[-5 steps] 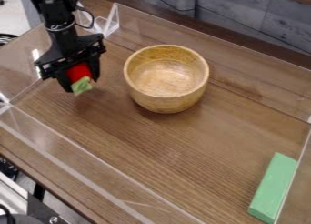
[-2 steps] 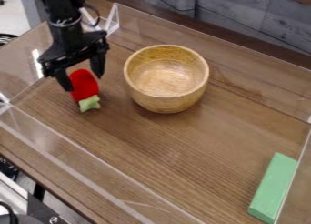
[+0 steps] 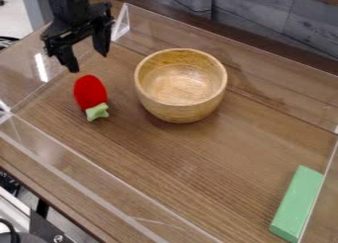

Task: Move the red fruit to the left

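A: What is sitting nearest the camera?

B: The clear plastic wall [image 3: 145, 222] is running along the front edge of the brown wooden table [image 3: 224, 163]. At the near right corner, a long flat green block [image 3: 297, 203] is lying on the wood, close to the right-hand wall.

A: And moving further in?

B: The small bright red toy strawberry with the green leafy stem [image 3: 90, 95] is lying on the left part of the table, its green end pointing toward the camera. It is resting just beside the round light wooden bowl [image 3: 181, 84], on the bowl's left, with a narrow strip of table showing between them. The bowl is standing upright and its inside is showing only bare wood.

A: Is anything holding the strawberry?

B: No. The black robot gripper [image 3: 69, 52] is hanging above and behind the fruit, pointing down at the table, with its jaws spread wide and nothing between them. A clear gap is showing between the fingertips [image 3: 67, 60] and the top of the strawberry.

A: What is lying beyond that?

B: The rear plastic wall [image 3: 122, 25] is standing just behind the gripper, and past the table's far edge a grey plank surface [image 3: 284, 15] is filling the background.
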Robot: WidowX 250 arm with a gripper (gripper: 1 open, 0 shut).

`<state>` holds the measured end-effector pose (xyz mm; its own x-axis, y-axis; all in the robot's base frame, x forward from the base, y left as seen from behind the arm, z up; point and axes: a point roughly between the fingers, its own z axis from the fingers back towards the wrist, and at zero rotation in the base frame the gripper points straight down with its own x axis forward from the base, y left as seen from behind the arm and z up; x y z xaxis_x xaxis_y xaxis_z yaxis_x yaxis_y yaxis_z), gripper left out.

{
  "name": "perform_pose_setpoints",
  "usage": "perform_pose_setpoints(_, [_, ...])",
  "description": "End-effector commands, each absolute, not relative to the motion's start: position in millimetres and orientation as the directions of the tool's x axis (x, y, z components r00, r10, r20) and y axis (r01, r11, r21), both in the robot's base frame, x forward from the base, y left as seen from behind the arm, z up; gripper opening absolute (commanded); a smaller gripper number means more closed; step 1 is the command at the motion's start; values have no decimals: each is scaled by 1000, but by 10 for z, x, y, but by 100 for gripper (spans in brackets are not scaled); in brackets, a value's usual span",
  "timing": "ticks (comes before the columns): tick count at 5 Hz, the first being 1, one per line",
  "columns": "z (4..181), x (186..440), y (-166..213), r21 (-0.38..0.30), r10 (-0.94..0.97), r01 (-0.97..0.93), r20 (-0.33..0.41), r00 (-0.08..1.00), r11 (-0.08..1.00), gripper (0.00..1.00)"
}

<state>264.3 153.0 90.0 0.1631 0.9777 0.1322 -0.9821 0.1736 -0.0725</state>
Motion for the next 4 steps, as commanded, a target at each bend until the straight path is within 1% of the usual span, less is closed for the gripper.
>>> perform_pose_setpoints(1, [1031,2701,1475,-103,976,-982,162,143,161,0])
perform_pose_setpoints(2, [1008,2691,1431,-100,979,-986,167,117,135,100])
perform_pose_setpoints(4, [1102,2850,1497,-93,973,-982,174,150,167,100])
